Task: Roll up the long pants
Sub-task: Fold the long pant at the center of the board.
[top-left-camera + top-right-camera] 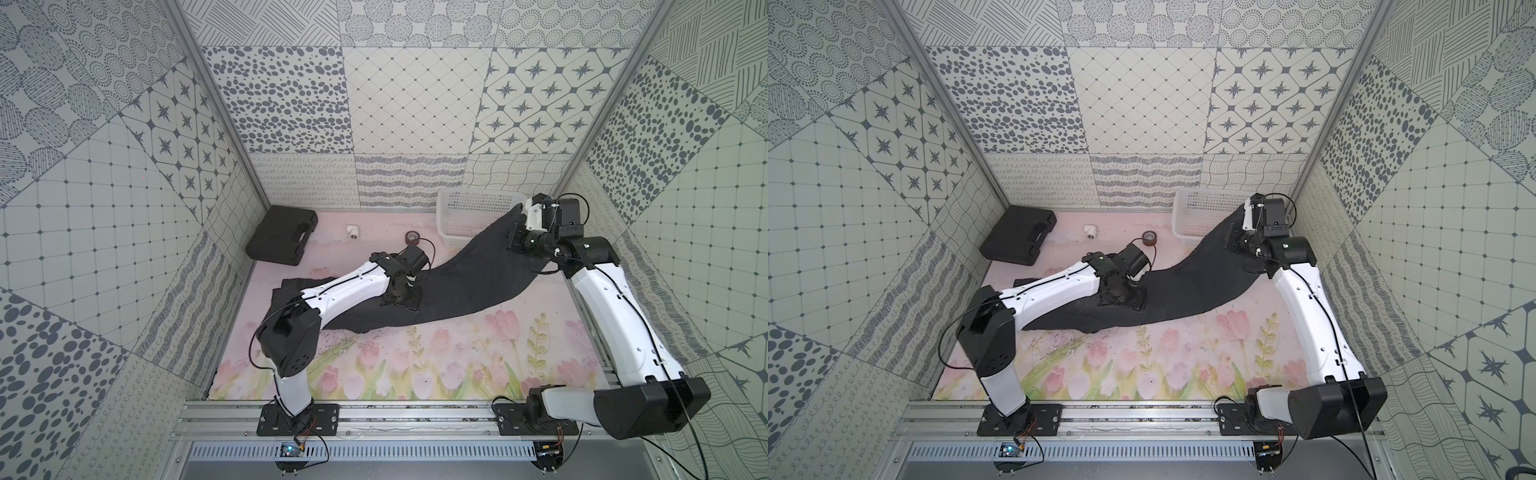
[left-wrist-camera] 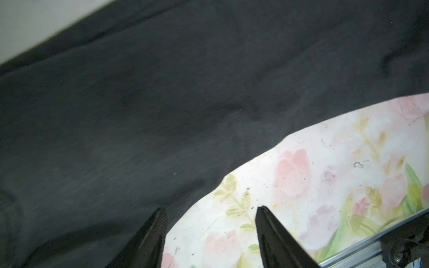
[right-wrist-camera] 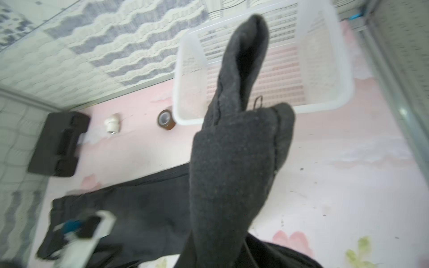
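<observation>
**A:** Why is the right gripper (image 1: 519, 214) up so high?

**B:** It's clenched on one leg end of the pants (image 1: 457, 282), raised off the mat (image 1: 457, 361). I'd guess that is to draw the leg straight before rolling. From the grip the leg slopes down to the rest of the pants, which lie flat under the left gripper (image 2: 211, 232).

**A:** And that one?

**B:** Released, with nothing between its jaws. It hangs low over the pants' edge, one finger (image 2: 153, 232) above cloth and its partner above bare mat. It looks placed to pin or pinch that edge.

**A:** What's the cloth like?

**B:** Dark charcoal, matte, a slightly fuzzy weave with a stitched seam. The held end is doubled over and stands in a soft peak past the grip, so it's fairly thick. Below the left gripper it lies in broad, shallow wrinkles.

**A:** And around it?

**B:** Just beyond the right gripper is the basket (image 1: 461, 216), a rigid white plastic lattice. The mat is smooth, printed with pink tulips.
</observation>
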You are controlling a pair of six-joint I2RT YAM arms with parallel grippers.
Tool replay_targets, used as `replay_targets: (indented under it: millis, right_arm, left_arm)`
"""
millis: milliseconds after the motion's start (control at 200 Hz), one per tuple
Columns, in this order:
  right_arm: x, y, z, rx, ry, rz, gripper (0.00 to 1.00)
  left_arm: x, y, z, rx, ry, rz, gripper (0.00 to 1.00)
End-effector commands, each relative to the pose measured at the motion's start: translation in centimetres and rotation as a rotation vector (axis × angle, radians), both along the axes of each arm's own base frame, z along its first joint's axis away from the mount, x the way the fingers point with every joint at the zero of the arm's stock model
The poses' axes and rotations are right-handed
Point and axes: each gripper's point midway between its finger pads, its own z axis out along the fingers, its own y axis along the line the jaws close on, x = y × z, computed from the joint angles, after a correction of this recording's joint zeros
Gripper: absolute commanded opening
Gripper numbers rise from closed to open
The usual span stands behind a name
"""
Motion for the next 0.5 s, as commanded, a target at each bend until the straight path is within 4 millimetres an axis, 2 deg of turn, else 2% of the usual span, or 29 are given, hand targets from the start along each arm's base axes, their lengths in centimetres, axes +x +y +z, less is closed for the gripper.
replay_targets:
  millis: [0, 75, 215, 330, 405, 445, 495]
  right_arm:
    - [-0.9, 3.3, 3.9, 0.139, -0.05, 0.072, 0.0]
    - [-1.1, 4.2, 6.0, 0.174, -0.081, 0.103, 0.0]
    - [-1.5, 4.1, 9.3, 0.158, -0.138, 0.131, 0.0]
    - [-1.4, 3.9, 10.1, 0.137, -0.149, 0.137, 0.0]
    - [-1.1, 3.6, 9.9, 0.12, -0.146, 0.131, 0.0]
    - [-0.8, 3.5, 9.7, 0.108, -0.144, 0.131, 0.0]
    - [-0.5, 3.9, 9.4, 0.109, -0.136, 0.151, 0.0]
  left_arm:
    - [0.9, -8.0, -2.6, -0.115, 0.005, -0.181, 0.6]
    - [1.6, -10.5, -3.7, -0.103, 0.011, -0.221, 0.59]
    - [2.6, -15.5, -4.2, -0.146, 0.009, -0.283, 0.58]
    - [4.1, -19.5, -3.2, -0.258, 0.006, -0.279, 0.6]
    - [3.9, -21.8, -1.9, -0.366, 0.034, -0.298, 0.62]
    - [3.8, -22.1, -0.8, -0.395, 0.032, -0.303, 0.64]
    - [4.3, -20.5, 0.2, -0.358, 0.019, -0.271, 0.67]
